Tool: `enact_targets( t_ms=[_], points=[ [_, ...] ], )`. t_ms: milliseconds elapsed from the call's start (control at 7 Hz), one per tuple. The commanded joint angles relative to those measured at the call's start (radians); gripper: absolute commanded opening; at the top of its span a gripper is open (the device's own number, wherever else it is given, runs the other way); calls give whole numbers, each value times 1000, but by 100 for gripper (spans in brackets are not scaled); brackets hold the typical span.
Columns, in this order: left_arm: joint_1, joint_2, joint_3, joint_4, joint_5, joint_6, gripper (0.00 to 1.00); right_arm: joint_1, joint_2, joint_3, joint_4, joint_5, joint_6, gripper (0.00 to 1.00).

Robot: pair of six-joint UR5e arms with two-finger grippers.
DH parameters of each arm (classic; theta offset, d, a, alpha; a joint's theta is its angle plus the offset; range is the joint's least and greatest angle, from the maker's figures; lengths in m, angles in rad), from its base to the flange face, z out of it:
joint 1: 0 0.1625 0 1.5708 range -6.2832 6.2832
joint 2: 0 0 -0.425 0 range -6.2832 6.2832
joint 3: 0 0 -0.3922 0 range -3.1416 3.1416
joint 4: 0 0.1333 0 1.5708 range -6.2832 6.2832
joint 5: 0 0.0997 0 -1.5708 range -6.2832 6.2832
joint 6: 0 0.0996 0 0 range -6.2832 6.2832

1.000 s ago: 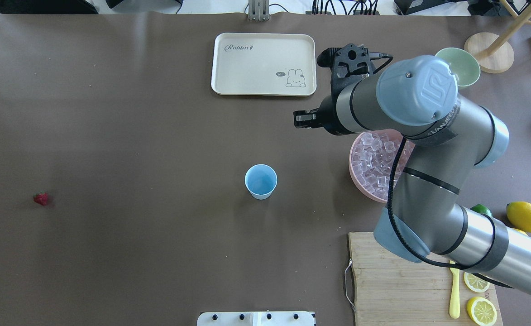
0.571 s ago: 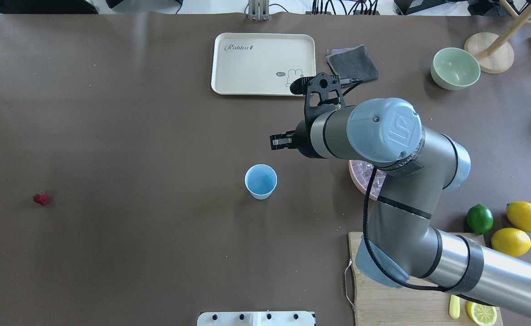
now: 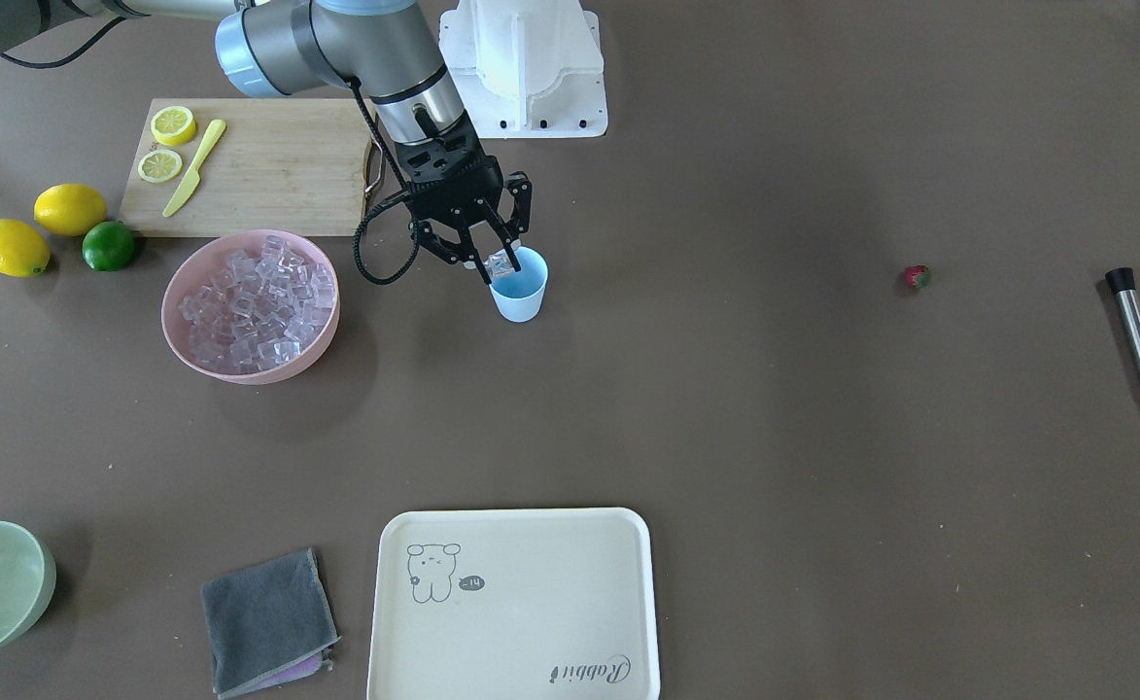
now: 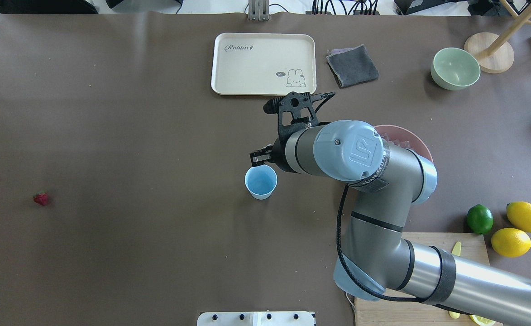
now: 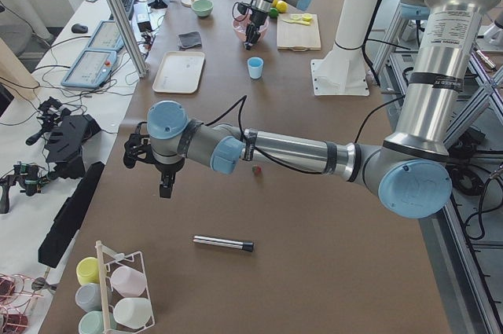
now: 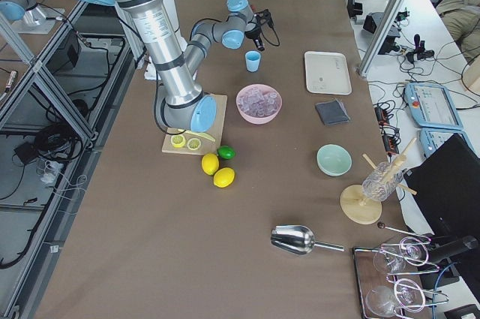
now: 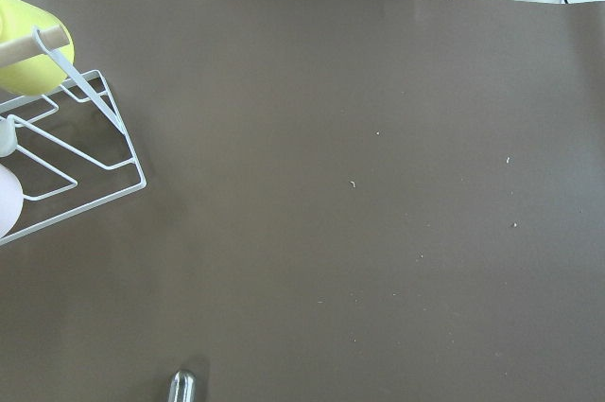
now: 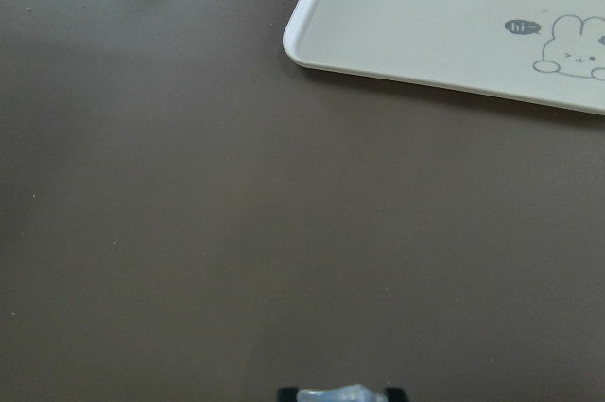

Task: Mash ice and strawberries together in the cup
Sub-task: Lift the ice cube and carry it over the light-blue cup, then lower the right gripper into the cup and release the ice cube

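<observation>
The light-blue cup (image 4: 260, 182) stands upright mid-table and also shows in the front-facing view (image 3: 519, 292). My right gripper (image 3: 498, 262) hangs over the cup's rim, shut on one clear ice cube (image 3: 501, 261); the cube also shows at the bottom of the right wrist view (image 8: 340, 393). The rest of the ice (image 3: 249, 301) is heaped in the pink bowl (image 3: 322, 335). The small red strawberry (image 4: 41, 198) lies alone at the far left. My left gripper (image 5: 163, 186) shows only in the exterior left view, over bare table; I cannot tell whether it is open.
A steel muddler (image 3: 1138, 335) lies beyond the strawberry. A cream tray (image 4: 263, 63), grey cloth (image 4: 352, 65) and pale-green bowl (image 4: 455, 68) are at the back. A cutting board (image 3: 249, 165), lemons (image 4: 525, 216) and a lime (image 4: 479, 218) sit near the right arm.
My right arm has swung from near the tray leftward and toward the robot, bringing the gripper to the cup's rim. The cup and strawberry have not moved.
</observation>
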Motion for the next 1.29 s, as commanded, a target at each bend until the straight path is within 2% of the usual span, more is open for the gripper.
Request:
enact_targets(
  t_ms=[0, 429, 714, 857, 1000, 1143],
  points=[
    [1, -5, -3, 0, 0, -1, 98, -2, 3, -25, -1, 2, -56, 0],
    [-1, 3, -12, 0, -2, -1, 98, -44, 1, -26, 0, -3, -60, 0],
    [-2, 24, -21, -5, -2, -1, 98, -71, 1, -29, 0, -52, -61, 0],
    [-2, 30, -17, -11, 0, -1, 98, -73, 3, -32, -1, -49, -72, 10],
    [-2, 32, -17, -11, 0, -1, 98, -71, 9, -36, 2, -53, -98, 97],
    [-2, 47, -17, -15, 2, 1, 98, -70, 7, -56, 52, -53, -98, 100]
  ],
)
